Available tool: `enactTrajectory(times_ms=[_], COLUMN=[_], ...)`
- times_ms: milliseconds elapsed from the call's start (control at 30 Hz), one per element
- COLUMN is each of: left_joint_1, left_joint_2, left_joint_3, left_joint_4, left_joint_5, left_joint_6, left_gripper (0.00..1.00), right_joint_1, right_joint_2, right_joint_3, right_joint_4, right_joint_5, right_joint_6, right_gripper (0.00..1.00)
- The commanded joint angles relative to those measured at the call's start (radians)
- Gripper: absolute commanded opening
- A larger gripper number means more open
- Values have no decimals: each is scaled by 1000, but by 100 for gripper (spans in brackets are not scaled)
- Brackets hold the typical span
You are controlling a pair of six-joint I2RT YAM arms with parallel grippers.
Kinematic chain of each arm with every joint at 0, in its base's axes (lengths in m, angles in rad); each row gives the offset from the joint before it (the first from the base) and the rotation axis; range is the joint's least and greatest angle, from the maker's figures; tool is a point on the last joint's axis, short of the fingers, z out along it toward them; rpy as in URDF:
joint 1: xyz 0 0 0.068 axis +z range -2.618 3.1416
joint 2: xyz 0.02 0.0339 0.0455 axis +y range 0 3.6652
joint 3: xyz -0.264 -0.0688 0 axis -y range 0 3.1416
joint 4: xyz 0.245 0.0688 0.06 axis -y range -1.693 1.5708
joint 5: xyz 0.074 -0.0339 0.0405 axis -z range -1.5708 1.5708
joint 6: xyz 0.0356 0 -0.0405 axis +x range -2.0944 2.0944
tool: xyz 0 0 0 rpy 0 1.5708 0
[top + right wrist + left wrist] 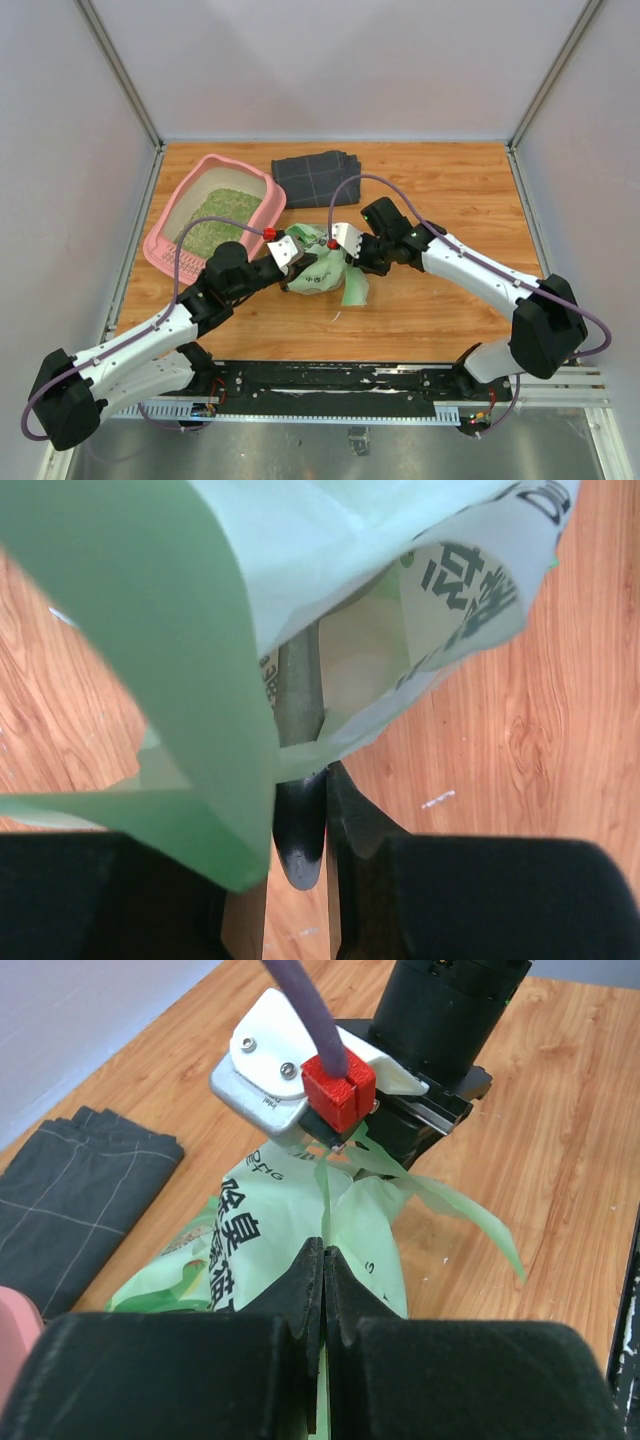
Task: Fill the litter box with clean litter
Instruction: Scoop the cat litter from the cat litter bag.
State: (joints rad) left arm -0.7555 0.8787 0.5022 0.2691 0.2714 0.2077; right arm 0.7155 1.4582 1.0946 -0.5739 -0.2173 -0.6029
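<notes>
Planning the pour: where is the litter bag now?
Top view: the litter bag sits mid-table, gripped by the left pincer, just right of the litter box.

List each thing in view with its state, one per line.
litter box: upright, partly filled.
clean litter: loose layer inside the litter box.
bag: open, crumpled, gripped from one side.
cloth: folded, lying flat.
left gripper: shut on the bag.
right gripper: shut on a dark handle.

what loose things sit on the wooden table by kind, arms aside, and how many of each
pink plastic litter tray, holding greenish-tan litter: 1
dark grey folded cloth: 1
green-and-white printed plastic bag: 1
Total: 3
</notes>
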Motion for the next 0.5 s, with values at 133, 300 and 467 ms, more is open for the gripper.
enactTrajectory(times_ms=[133,300,467], left_joint_1=[5,5,5], left_joint_2=[-3,-19,-30], left_joint_3=[0,-6,-13], left_joint_4=[38,28,26], left_joint_5=[8,-28,-67], left_joint_6=[-13,-6,-11], left_gripper=[0,0,0], right_joint_1=[-29,-45,-80], right_joint_2=[-31,-55,-104], right_joint_3=[-131,-173,-228], right_joint_4=[378,474,543], right_joint_5=[-263,-318,-407], right_joint_6=[117,173,224], right_gripper=[1,1,1])
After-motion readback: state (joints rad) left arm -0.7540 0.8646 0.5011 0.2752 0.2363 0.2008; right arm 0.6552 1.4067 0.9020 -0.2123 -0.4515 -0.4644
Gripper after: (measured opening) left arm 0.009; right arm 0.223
